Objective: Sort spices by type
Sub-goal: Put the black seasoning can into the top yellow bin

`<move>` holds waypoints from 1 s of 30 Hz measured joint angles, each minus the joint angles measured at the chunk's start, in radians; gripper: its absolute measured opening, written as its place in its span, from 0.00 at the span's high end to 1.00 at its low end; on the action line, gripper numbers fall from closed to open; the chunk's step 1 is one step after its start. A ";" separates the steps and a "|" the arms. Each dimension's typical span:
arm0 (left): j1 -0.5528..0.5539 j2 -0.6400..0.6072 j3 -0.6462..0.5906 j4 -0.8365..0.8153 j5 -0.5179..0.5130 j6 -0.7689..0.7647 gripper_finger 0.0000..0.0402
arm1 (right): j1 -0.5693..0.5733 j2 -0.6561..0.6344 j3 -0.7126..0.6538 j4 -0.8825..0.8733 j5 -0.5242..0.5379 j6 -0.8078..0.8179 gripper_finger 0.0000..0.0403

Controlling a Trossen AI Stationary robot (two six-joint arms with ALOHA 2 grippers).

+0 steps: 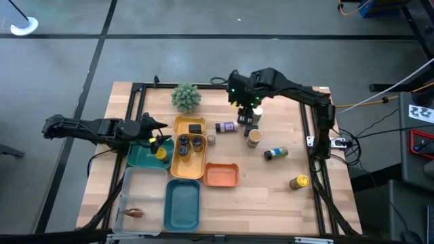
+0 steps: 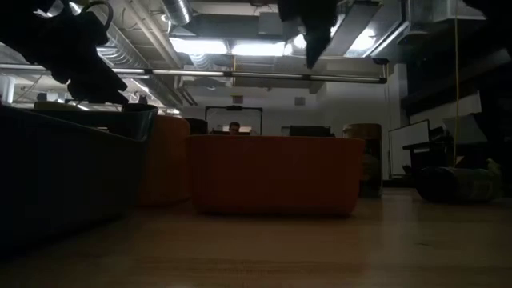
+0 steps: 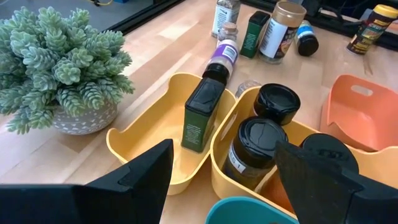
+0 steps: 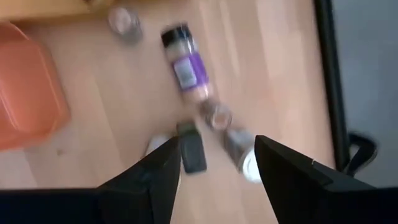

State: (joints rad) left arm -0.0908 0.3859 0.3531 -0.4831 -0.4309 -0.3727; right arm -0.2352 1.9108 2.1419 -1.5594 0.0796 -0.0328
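Several spice jars stand or lie on the table's far middle. Among them are a purple-labelled jar [image 1: 226, 127] on its side, a dark green tin [image 4: 191, 152] and a tan-capped jar [image 1: 254, 135]. My right gripper [image 1: 245, 107] hangs well above them, pointing down, open [image 4: 217, 165] with nothing between its fingers. A dark tin [image 3: 201, 115] stands in the small yellow tray [image 1: 179, 125]. Dark-capped jars [image 3: 256, 149] stand in the larger yellow tray [image 1: 175, 165]. My left gripper [image 1: 154, 139] waits open [image 3: 224, 180] at the left, over a teal tray [image 1: 139, 157] holding a yellow-capped jar [image 1: 161, 152].
A fuzzy green plant [image 1: 186, 97] stands at the far edge. An orange tray [image 1: 221, 175], a second teal tray [image 1: 183, 203] and a clear tray [image 1: 144, 186] with a brown packet [image 1: 133, 213] lie toward the near side. A blue-labelled bottle [image 1: 276, 153] lies and a yellow-capped jar [image 1: 300, 181] stands at the right.
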 joint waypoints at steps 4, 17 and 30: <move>0.000 0.000 0.000 -0.004 0.000 0.005 0.35 | -0.001 -0.044 -0.204 0.058 0.009 0.005 0.49; 0.000 0.000 0.000 -0.004 0.000 0.002 0.35 | -0.001 -0.158 -0.611 0.447 0.002 0.069 0.49; 0.000 0.000 0.000 -0.004 0.000 0.002 0.35 | -0.001 -0.156 -0.717 0.513 -0.054 0.115 0.49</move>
State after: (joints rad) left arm -0.0906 0.3859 0.3531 -0.4873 -0.4313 -0.3710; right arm -0.2360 1.7550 1.4251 -1.0469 0.0255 0.0818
